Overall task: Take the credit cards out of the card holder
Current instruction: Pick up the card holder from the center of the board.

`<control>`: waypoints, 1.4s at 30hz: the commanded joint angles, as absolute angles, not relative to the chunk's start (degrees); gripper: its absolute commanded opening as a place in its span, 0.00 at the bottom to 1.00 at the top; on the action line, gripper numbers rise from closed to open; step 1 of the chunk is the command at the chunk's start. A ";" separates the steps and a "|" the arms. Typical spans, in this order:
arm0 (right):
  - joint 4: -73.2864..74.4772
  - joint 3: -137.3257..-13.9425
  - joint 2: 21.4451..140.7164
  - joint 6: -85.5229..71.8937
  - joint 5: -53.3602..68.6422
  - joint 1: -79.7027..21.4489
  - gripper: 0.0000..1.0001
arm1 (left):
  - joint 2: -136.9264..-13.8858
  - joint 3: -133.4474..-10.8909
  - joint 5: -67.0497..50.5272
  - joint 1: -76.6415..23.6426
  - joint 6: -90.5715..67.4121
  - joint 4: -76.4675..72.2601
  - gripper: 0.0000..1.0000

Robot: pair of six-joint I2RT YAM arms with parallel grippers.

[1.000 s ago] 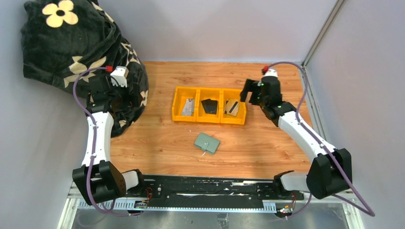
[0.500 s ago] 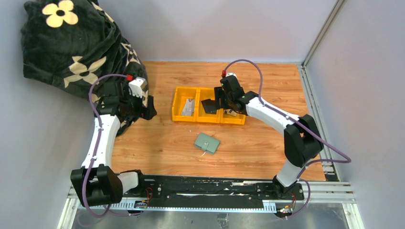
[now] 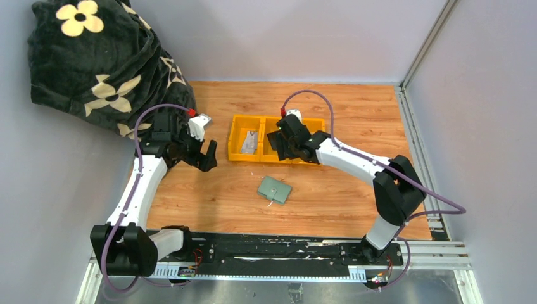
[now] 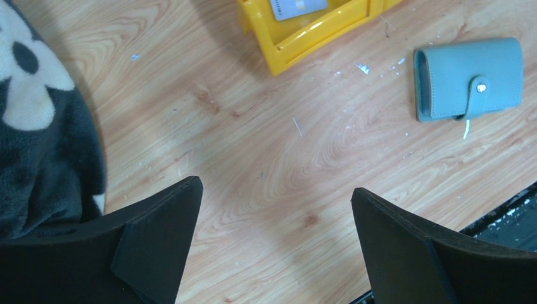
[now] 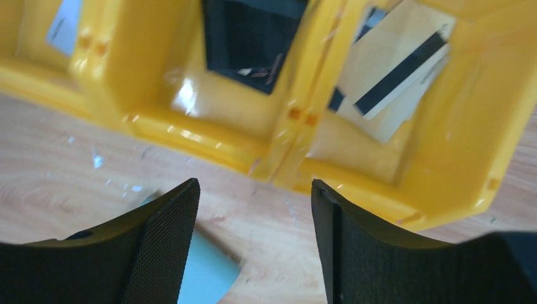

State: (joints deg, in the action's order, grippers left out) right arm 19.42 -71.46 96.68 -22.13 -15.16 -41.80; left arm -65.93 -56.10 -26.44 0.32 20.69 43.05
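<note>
The sage-green card holder (image 3: 275,189) lies shut, clasp up, on the wood table in front of the yellow tray (image 3: 244,158). It also shows in the left wrist view (image 4: 468,85), and one corner shows in the right wrist view (image 5: 202,272). Cards lie in the tray: a grey card (image 3: 250,142), a black card (image 5: 253,38) and a tan striped card (image 5: 396,69). My left gripper (image 3: 208,155) is open and empty over bare wood (image 4: 275,189), left of the holder. My right gripper (image 3: 278,144) is open and empty (image 5: 253,185) above the tray's front wall, behind the holder.
A dark blanket with pale flowers (image 3: 95,57) is heaped at the back left, and its edge shows in the left wrist view (image 4: 38,126). Grey walls close the back and the right side. A black rail (image 3: 272,250) runs along the near edge.
My right gripper has swung left from beyond the tray's right end to over its middle compartment. My left gripper has moved right, off the blanket and over the wood. The holder has not moved.
</note>
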 commanded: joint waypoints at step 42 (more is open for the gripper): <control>13.95 -52.42 95.65 -7.73 -15.75 -61.94 0.92 | -61.60 -63.00 -35.35 -1.44 29.67 57.49 1.00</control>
State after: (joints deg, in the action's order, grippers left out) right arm 5.58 -52.47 95.09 -9.56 -8.03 -59.53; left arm -61.60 -60.60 -33.95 -1.26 28.60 55.92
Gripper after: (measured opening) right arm 0.920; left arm 0.997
